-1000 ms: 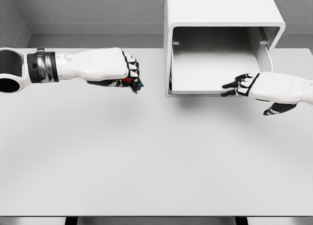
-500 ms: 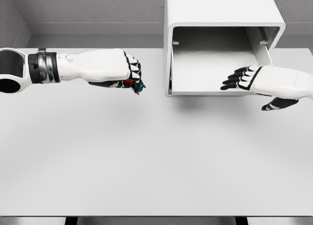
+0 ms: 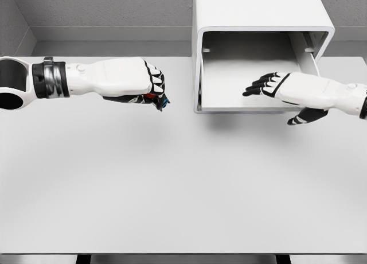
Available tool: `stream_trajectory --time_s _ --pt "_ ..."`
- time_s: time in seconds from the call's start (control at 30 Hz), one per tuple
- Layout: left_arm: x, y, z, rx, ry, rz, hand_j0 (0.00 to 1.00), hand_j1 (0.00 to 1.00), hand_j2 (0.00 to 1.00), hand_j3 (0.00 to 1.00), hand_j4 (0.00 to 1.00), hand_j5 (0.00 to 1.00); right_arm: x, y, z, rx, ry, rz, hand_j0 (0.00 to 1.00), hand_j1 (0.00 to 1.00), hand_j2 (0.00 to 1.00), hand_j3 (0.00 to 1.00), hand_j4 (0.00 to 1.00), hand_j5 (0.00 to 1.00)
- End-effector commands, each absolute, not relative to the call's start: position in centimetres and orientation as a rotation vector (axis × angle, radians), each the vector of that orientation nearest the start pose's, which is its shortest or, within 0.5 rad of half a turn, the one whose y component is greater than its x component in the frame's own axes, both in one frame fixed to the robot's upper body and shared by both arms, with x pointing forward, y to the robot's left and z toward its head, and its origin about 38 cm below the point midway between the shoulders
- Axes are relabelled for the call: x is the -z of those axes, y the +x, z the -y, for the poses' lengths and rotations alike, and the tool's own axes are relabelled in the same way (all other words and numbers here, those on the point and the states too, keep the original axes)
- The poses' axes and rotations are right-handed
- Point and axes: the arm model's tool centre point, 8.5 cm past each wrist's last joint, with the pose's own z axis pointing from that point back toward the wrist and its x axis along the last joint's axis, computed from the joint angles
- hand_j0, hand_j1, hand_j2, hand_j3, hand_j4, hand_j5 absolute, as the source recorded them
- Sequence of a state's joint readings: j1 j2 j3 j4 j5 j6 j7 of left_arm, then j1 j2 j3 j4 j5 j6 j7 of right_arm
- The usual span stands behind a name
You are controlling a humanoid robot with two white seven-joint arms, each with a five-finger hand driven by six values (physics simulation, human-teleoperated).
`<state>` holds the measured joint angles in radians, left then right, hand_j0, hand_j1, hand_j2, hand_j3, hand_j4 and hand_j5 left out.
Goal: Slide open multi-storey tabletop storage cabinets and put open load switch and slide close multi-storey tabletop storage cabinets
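A pale grey table (image 3: pixel 172 183) filled most of the view, evenly lit. A textured grey wall (image 3: pixel 109 8) ran behind it from ten to two o'clock, meeting a side wall (image 3: pixel 11 23) at ten o'clock.

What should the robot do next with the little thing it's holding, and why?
Probably carry the load switch rightward toward the open drawer. The left hand grips it over the table, beside the cabinet, and the drawer looks empty. The right hand, fingers spread over the drawer, should likely pull it further open first.
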<state>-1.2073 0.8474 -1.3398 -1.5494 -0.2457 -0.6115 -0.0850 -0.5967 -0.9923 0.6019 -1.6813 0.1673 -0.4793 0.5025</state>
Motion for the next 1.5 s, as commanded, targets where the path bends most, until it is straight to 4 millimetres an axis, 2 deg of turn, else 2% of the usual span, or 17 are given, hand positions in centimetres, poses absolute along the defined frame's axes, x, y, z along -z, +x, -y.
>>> stream_trajectory --time_s 0.0,0.07,0.27,0.57,0.67,0.8,1.0,1.07,1.27,1.47 --pt "-28.4 43.0 -19.7 -2.602 -0.296 -2.111 0.39 0.39 0.39 0.39 0.39 0.39 -26.0 39.9 30.5 -1.988 -0.341 1.5 1.0 1.0 1.0 1.0 1.0 1.0" --pt "-28.4 43.0 -19.6 -2.6 -0.294 -2.111 0.39 0.39 0.39 0.39 0.39 0.39 -25.2 40.0 30.1 -2.002 -0.348 1.481 1.0 1.0 1.0 1.0 1.0 1.0" --pt "-28.4 43.0 -19.7 -2.602 -0.296 -2.11 0.39 0.39 0.39 0.39 0.39 0.39 -25.1 39.8 30.2 -2.021 -0.349 1.469 1.0 1.0 1.0 1.0 1.0 1.0" --pt "-28.5 42.7 -19.6 -2.595 -0.286 -2.11 0.39 0.39 0.39 0.39 0.39 0.39 -24.0 38.7 30.3 -2.073 -0.291 1.475 1.0 1.0 1.0 1.0 1.0 1.0" --pt "-28.6 42.7 -19.6 -2.593 -0.287 -2.109 0.39 0.39 0.39 0.39 0.39 0.39 -24.6 37.9 31.2 -2.146 -0.282 1.483 1.0 1.0 1.0 1.0 1.0 1.0" --pt "-28.7 42.6 -19.4 -2.587 -0.282 -2.11 0.39 0.39 0.39 0.39 0.39 0.39 -25.2 37.8 32.0 -2.146 -0.31 1.471 1.0 1.0 1.0 1.0 1.0 1.0" --pt "-28.7 42.5 -19.3 -2.583 -0.276 -2.111 0.39 0.39 0.39 0.39 0.39 0.39 -25.9 37.8 31.9 -2.104 -0.287 1.518 1.0 1.0 1.0 1.0 1.0 1.0" --pt "-29.4 42.7 -19.2 -2.569 -0.292 -2.109 0.39 0.39 0.39 0.39 0.39 0.39 -26.5 38.0 32.1 -2.091 -0.303 1.535 1.0 1.0 1.0 1.0 1.0 1.0" --pt "-31.6 42.3 -18.2 -2.506 -0.288 -2.116 0.39 0.39 0.39 0.39 0.39 0.39 -26.7 37.9 32.0 -2.069 -0.276 1.556 1.0 1.0 1.0 1.0 1.0 1.0" --pt "-32.7 41.5 -17.4 -2.465 -0.274 -2.103 0.39 0.39 0.39 0.39 0.39 0.39 -27.0 37.9 32.5 -2.066 -0.288 1.549 1.0 1.0 1.0 1.0 1.0 1.0"
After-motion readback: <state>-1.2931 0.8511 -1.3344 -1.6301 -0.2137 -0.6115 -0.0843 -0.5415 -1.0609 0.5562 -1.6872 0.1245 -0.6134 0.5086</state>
